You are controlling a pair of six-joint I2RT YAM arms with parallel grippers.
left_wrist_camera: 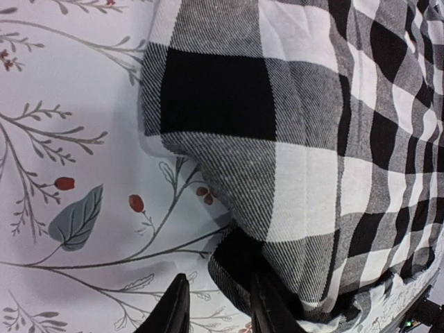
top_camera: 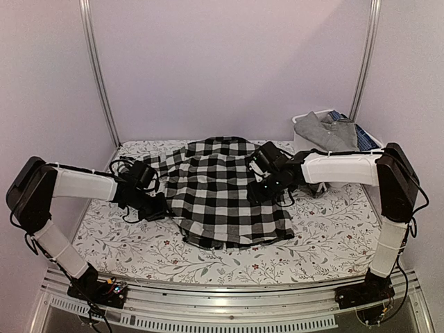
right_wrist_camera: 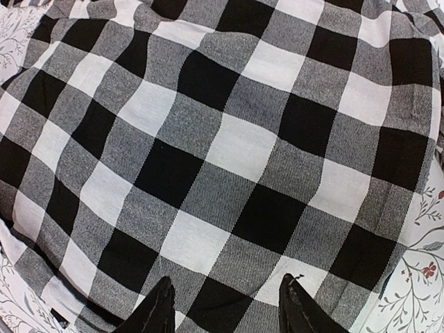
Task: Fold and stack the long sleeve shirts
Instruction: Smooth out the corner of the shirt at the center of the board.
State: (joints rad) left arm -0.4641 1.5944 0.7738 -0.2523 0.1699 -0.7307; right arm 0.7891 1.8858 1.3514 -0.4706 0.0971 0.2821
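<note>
The black-and-white checked long sleeve shirt [top_camera: 222,191] lies spread flat in the middle of the table. My left gripper [top_camera: 158,206] is low at the shirt's left edge. In the left wrist view the left gripper [left_wrist_camera: 220,288] is narrowly open around a folded edge of the shirt [left_wrist_camera: 277,173]. That cloth touches the right finger [left_wrist_camera: 267,309], and bare tablecloth shows beside the left one. My right gripper [top_camera: 266,186] hovers over the shirt's right side. In its wrist view the right gripper [right_wrist_camera: 225,298] is open above flat checked cloth [right_wrist_camera: 229,139].
A white bin [top_camera: 300,119] at the back right holds a grey shirt [top_camera: 322,130] and a dark blue patterned one [top_camera: 345,119]. The floral tablecloth [top_camera: 326,222] covers the table. Metal frame posts stand at both back corners, and a rail runs along the near edge.
</note>
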